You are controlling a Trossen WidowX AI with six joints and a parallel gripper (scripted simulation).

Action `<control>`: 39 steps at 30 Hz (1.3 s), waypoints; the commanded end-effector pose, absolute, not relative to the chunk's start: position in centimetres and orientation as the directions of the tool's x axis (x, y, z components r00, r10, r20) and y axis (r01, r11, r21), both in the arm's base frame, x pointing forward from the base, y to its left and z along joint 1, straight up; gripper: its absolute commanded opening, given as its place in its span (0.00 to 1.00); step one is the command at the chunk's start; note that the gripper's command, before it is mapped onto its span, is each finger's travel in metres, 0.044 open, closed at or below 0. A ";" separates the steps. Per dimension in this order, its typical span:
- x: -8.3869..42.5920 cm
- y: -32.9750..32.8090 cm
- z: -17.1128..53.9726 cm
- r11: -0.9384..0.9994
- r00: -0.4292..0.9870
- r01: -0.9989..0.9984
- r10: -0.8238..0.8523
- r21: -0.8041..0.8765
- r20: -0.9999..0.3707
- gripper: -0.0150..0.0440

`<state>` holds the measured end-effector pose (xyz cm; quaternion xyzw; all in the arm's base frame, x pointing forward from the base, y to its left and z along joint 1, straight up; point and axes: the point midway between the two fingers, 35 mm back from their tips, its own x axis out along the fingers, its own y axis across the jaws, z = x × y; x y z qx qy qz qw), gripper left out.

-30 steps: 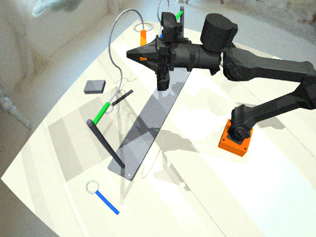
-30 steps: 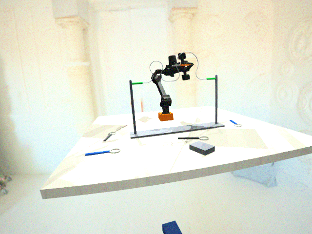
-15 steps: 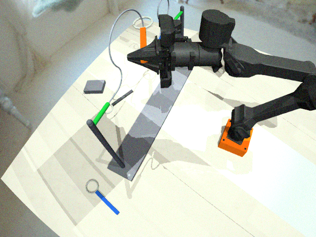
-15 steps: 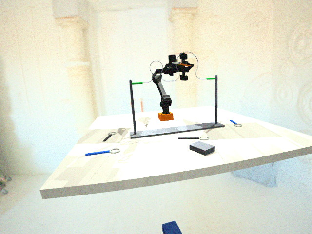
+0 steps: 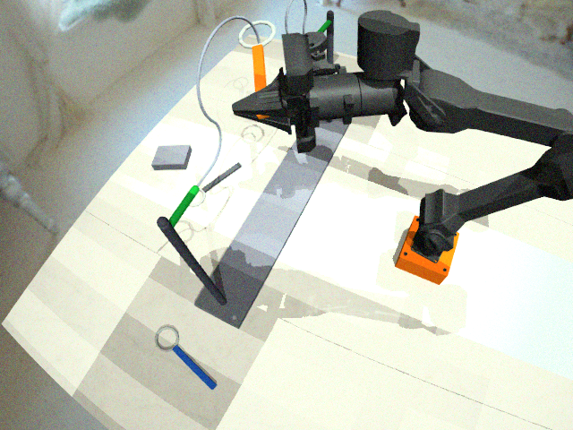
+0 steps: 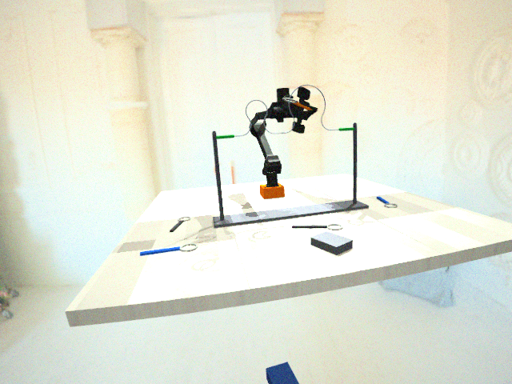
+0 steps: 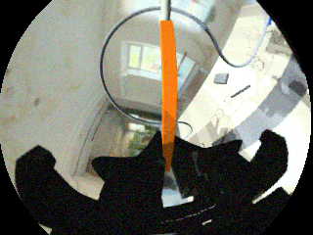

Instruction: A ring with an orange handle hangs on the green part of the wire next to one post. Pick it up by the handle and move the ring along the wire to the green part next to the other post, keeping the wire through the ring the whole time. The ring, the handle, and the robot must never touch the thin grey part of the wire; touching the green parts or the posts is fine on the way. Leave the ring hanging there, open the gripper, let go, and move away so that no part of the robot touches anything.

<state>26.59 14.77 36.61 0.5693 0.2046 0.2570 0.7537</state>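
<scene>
The pale ring (image 5: 240,35) (image 6: 285,98) is around the grey wire (image 5: 199,78) (image 6: 325,108) (image 7: 102,69), on the tall arch's side away from the near post in the top view. The wire passes close to the rim near the handle; the gap is unclear. My gripper (image 5: 244,112) (image 6: 315,109) (image 7: 160,133) is shut on the orange handle (image 5: 259,64) (image 6: 305,106) (image 7: 168,73). One green part (image 5: 183,205) (image 6: 346,129) joins the near post (image 5: 192,263) (image 6: 354,165); the other green part (image 5: 325,25) (image 6: 225,137) joins the far post (image 5: 329,44) (image 6: 217,178).
The posts stand on a long dark base (image 5: 273,212) (image 6: 285,214). A grey block (image 5: 171,157) (image 6: 330,242) lies beyond it. A black-handled ring (image 5: 222,176) (image 6: 310,226) and a blue-handled ring (image 5: 194,366) lie on the table. The smaller wire loop rises near my arm.
</scene>
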 end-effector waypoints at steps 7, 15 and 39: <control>26.6 14.6 36.5 0.339 0.784 -0.180 0.616 0.923 -0.074 0.00; 26.6 14.4 36.1 0.436 0.787 -0.193 0.604 0.879 -0.127 0.00; 26.7 13.6 35.1 0.690 0.800 -0.226 0.534 0.688 -0.273 0.00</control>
